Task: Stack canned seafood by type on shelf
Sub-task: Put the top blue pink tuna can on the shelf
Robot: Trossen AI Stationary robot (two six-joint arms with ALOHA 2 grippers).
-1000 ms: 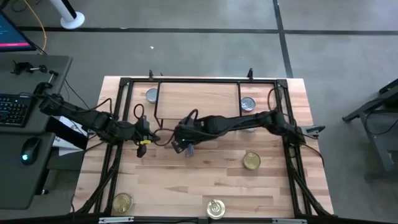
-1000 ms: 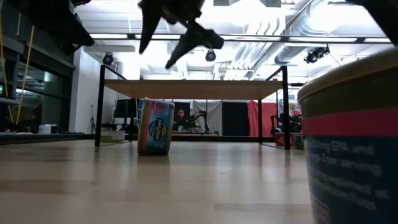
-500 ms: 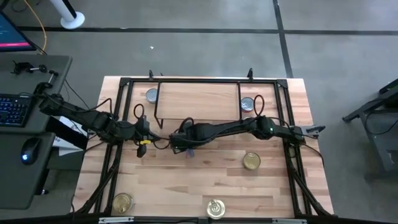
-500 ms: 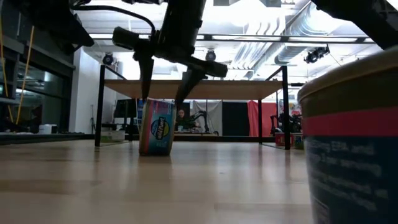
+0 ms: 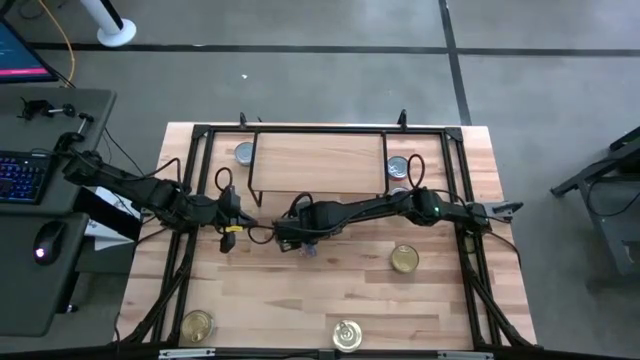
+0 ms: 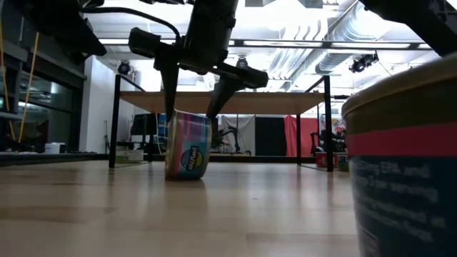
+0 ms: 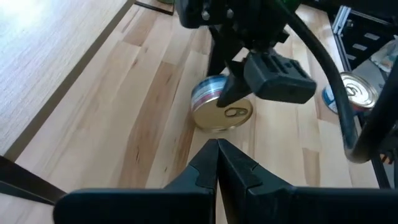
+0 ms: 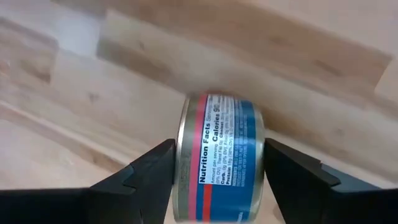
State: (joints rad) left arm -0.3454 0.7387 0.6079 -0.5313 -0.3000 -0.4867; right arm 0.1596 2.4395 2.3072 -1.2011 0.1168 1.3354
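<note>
A gold-topped tin [image 5: 309, 246] with a blue and pink label stands on its edge on the table in front of the shelf [image 5: 318, 160], tilted in the low view [image 6: 188, 146]. My right gripper [image 5: 300, 237] reaches in from the right and comes down over the tin, one finger at each flat face [image 8: 221, 155]. My left gripper [image 5: 232, 222] waits shut just left of it; its wrist view shows the tin's gold top [image 7: 222, 112]. Other tins lie flat: silver ones [image 5: 244, 153] [image 5: 398, 167] beside the shelf, gold ones [image 5: 404, 259] [image 5: 347, 335] [image 5: 197, 326] nearer. My right gripper has the tin between its two open fingers [image 8: 149, 174], one at each flat end, the label wall [image 8: 217, 146] facing the wrist camera. The fingers come from above, pointing down. The tin stands tilted with its lower rim [image 6: 187, 177] on the table.
The shelf's light wood top [image 6: 221, 102] stands on thin black legs behind the tin, with open space beneath it. A black frame [image 5: 200, 135] borders the table. One tin [image 6: 400, 164] sits very close to the low camera. Bare wood lies between the shelf and the near tins.
My right gripper has come down over the standing tin, its fingers ending on either side of it. The tin has since tipped from upright on its edge to a tilt and shifted slightly sideways, its lower rim staying on the table.
</note>
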